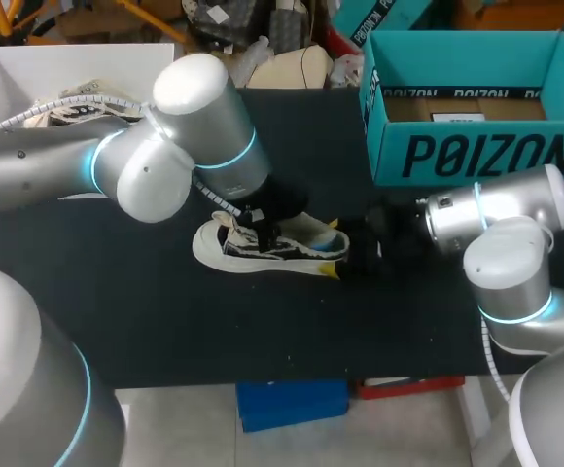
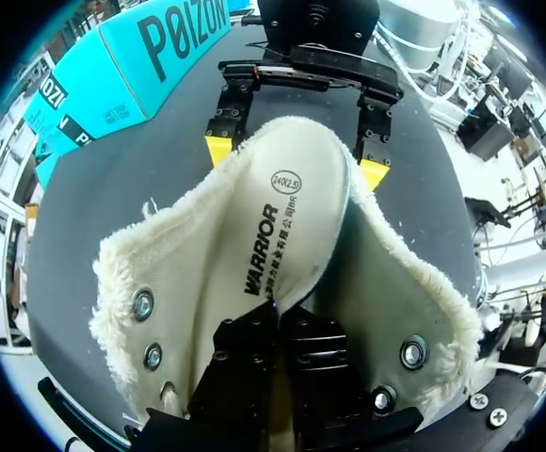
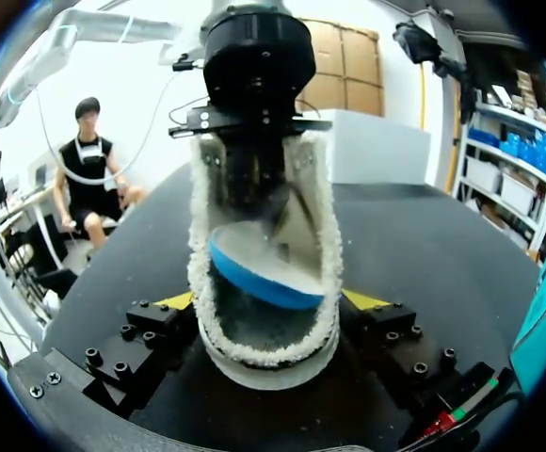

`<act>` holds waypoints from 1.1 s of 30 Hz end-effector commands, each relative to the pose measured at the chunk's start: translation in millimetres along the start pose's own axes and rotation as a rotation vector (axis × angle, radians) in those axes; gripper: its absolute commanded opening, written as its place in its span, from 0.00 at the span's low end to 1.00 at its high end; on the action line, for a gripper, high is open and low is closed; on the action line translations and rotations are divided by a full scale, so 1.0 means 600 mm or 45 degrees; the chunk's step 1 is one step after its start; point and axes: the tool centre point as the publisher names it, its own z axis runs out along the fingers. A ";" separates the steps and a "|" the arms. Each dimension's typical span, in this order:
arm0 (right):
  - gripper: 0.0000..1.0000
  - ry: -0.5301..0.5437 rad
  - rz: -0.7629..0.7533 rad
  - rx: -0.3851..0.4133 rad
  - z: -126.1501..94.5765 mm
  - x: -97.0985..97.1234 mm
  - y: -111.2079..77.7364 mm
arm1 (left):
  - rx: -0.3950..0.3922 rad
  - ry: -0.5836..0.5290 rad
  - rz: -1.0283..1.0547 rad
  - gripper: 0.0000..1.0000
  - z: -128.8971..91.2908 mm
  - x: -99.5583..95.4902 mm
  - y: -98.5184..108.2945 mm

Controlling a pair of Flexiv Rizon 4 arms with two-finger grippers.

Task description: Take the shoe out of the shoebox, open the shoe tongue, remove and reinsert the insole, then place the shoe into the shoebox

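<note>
The shoe [image 1: 272,243] lies on the desk [image 1: 165,321] at the middle of the frame, and the right end effector [image 3: 271,301] clamps its heel. The left end effector [image 2: 278,325] pinches the half-raised insole [image 2: 273,217]. I judge this to be the insole step, so the next move calls for a slow slide along the shoe.

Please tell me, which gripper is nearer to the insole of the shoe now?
Left. The left gripper reaches inside the shoe, at the front end of the insole. The right gripper is outside the shoe, around its heel.
</note>
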 end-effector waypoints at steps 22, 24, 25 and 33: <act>0.00 0.001 0.000 0.001 0.004 0.004 -0.003 | 0.023 0.109 0.101 0.00 0.003 -0.007 -0.030; 0.00 0.001 0.000 0.001 0.004 0.004 -0.003 | 0.042 0.103 0.099 0.00 -0.005 -0.011 -0.033; 0.00 0.001 0.000 0.001 0.004 0.004 -0.003 | 0.053 0.097 0.098 0.00 -0.010 -0.013 -0.034; 0.00 0.001 0.000 0.001 0.004 0.004 -0.003 | 0.141 0.095 0.124 0.00 -0.041 -0.011 -0.045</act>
